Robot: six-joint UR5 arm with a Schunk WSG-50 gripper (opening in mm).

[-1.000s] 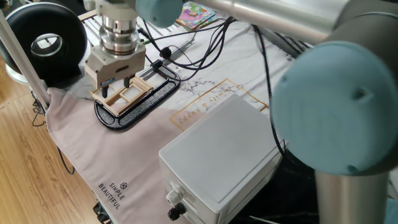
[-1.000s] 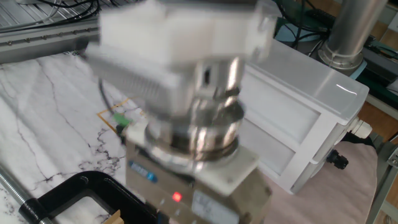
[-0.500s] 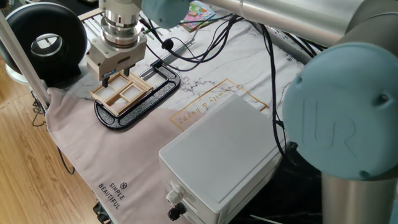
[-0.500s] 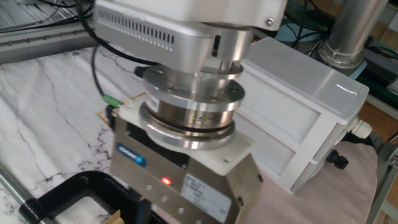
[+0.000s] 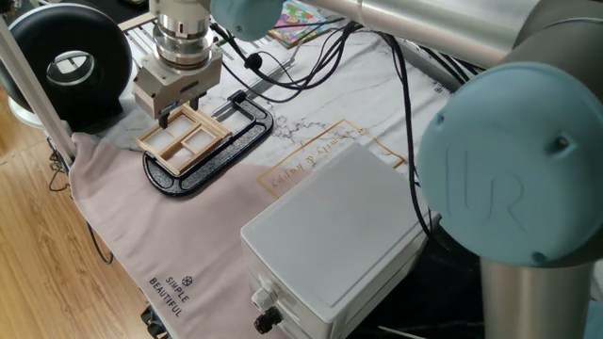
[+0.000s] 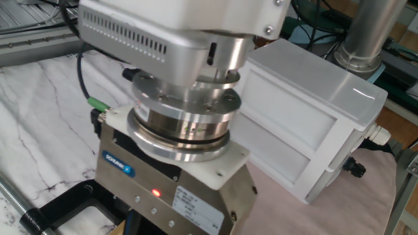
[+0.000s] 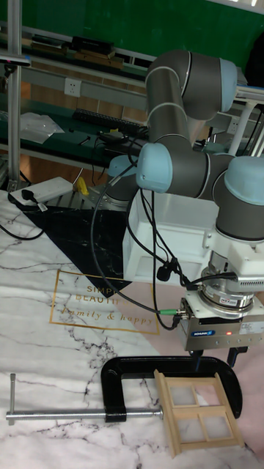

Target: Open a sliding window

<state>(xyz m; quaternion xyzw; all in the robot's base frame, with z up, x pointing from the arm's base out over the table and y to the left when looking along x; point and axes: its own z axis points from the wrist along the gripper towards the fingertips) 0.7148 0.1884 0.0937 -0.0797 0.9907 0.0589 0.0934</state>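
The sliding window [image 5: 186, 139] is a small pale wooden frame with four panes, lying tilted on a black C-clamp [image 5: 209, 162]. The tall fixed view shows the window [image 7: 198, 414] on the same clamp [image 7: 139, 375]. My gripper [image 5: 181, 115] stands upright at the window's far edge. Its fingers [image 7: 194, 353] are spread apart just above that edge, and I see nothing clamped between them. The other fixed view is mostly filled by the gripper housing [image 6: 176, 196], which hides the fingertips and nearly all of the window.
A large white box [image 5: 334, 231] stands to the right of the window on the pink cloth [image 5: 141, 235]. A round black device [image 5: 71, 66] sits at the far left. Cables [image 5: 311, 66] trail across the marble top behind the gripper. The clamp's screw bar [image 7: 59, 418] sticks out sideways.
The gripper has shifted from over the window's panes back to its far edge. The window looks the same.
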